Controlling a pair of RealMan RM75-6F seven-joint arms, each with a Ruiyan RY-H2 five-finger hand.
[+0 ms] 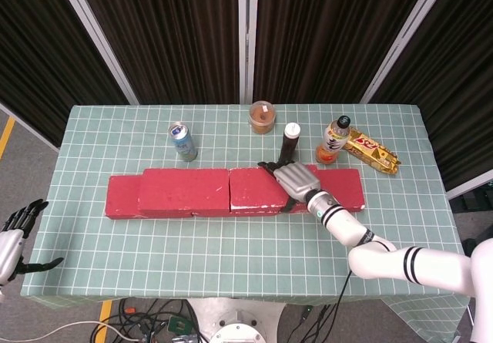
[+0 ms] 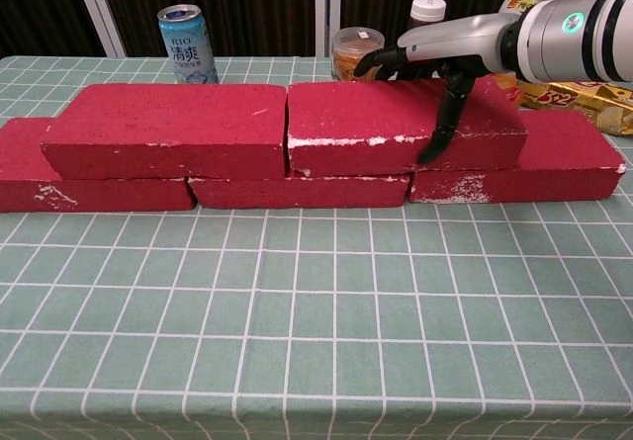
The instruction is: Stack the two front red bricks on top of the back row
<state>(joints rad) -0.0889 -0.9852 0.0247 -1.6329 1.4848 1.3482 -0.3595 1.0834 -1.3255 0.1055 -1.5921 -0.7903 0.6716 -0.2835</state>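
While palm-down, right hand point(image 2: 440, 59) grips upper right brick point(image 2: 396, 124) — thumb in front | left hand point(image 1: 11, 239) open.

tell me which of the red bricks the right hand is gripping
The upper right brick, the one on the top layer beside the upper left brick. The right hand lies over its top with the thumb down its front face; the others are untouched.

You have bright, even light from above, and both views are sharp. Only soft, short shadows lie on the green checked tablecloth point(image 2: 316, 311); the black curtains point(image 1: 177, 35) stay dark.
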